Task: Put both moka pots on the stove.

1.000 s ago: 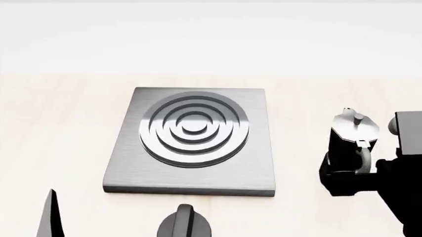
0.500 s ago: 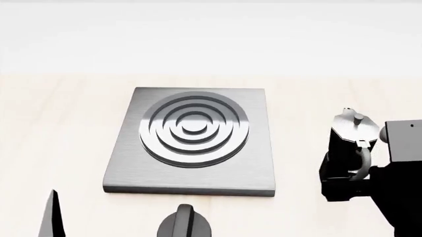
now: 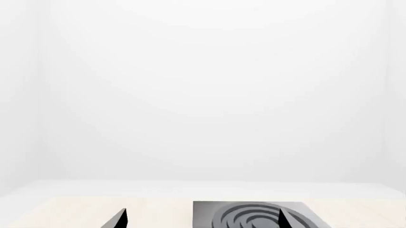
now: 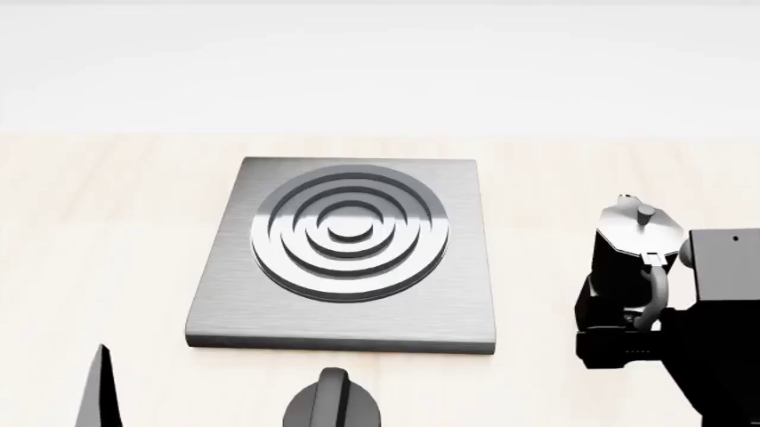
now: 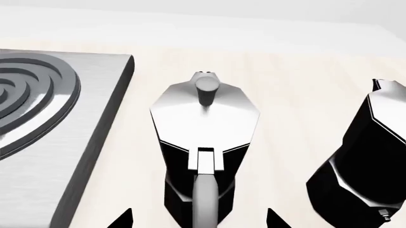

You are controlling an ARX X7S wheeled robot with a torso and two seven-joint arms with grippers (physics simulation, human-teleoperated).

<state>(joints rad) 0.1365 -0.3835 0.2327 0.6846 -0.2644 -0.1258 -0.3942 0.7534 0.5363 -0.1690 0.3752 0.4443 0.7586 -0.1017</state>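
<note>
One moka pot [image 5: 204, 128], black with a silver lid, stands upright on the table right of the stove [image 4: 344, 253], its handle towards me. It also shows in the head view [image 4: 635, 253]. The second moka pot [image 5: 368, 166] stands beside it, farther from the stove, and shows only in the right wrist view. My right gripper [image 5: 199, 219] is open, with its fingertips either side of the first pot's handle, not touching it. My left gripper [image 3: 201, 219] is open and empty, raised near the stove's front left, with the stove [image 3: 254, 214] beyond it.
A squat round black knob [image 4: 333, 405] sits on the table just in front of the stove. My right arm [image 4: 724, 347] fills the head view's right edge. The pale wooden table [image 4: 107, 231] runs to a white wall behind.
My right arm has moved a little left and down, closer in behind the first pot's handle. My left gripper has sunk slightly. The pots and stove have not moved.
</note>
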